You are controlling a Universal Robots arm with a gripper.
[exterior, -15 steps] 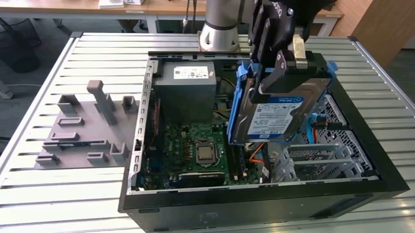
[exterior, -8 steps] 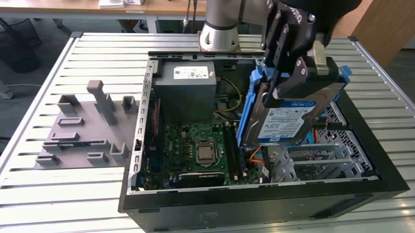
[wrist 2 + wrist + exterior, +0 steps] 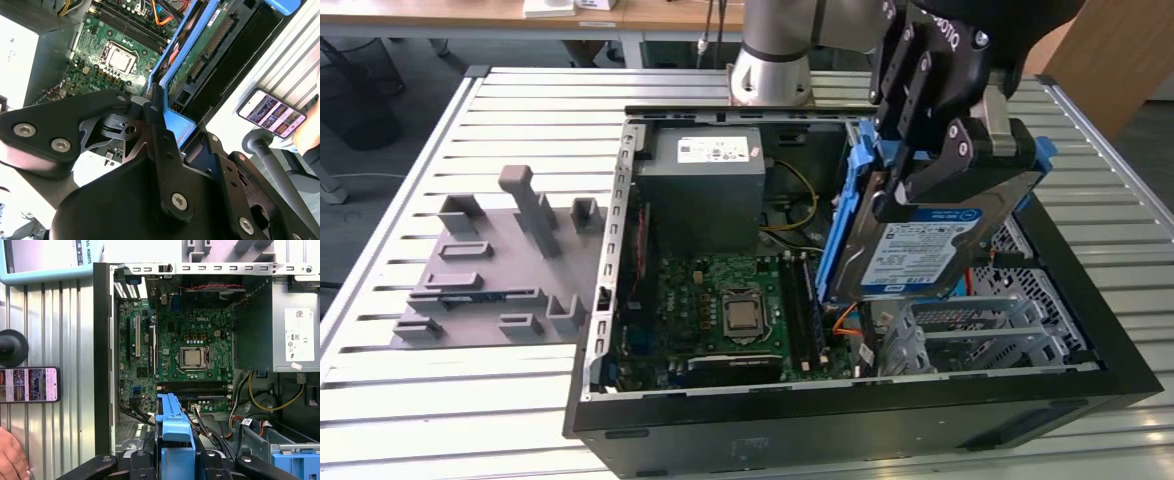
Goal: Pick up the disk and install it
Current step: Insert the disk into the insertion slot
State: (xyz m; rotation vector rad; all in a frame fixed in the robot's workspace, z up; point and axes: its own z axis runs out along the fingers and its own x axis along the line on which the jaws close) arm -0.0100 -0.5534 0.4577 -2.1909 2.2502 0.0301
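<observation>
Jaws clenched on the upper end of the disk [image 3: 923, 255], one finger [image 3: 947, 150] pressed against the labelled face. The disk hangs steeply tilted on edge, with its white-and-blue label turned toward the exterior view and its blue carrier frame [image 3: 843, 230] running along the sides. In the second wrist view the computer's green motherboard is exposed. In the first wrist view the frame's blue end [image 3: 172, 425] sits between the black finger links.

The disk is held over the open computer case [image 3: 854, 405], toward the exterior view's right, directly above the silver drive cage [image 3: 974, 335]. Whether its lower edge touches the cage cannot be told.

Inside the case lie the motherboard [image 3: 714, 300] with its silver processor and the grey power-supply box [image 3: 707, 190]. The case rests on a slatted metal surface [image 3: 454, 400], which also carries a grey moulded fixture [image 3: 494, 270] toward the exterior view's left.

Beside the case, in the first wrist view, are a lit phone [image 3: 30, 385] and part of a person's hand [image 3: 10, 460].
</observation>
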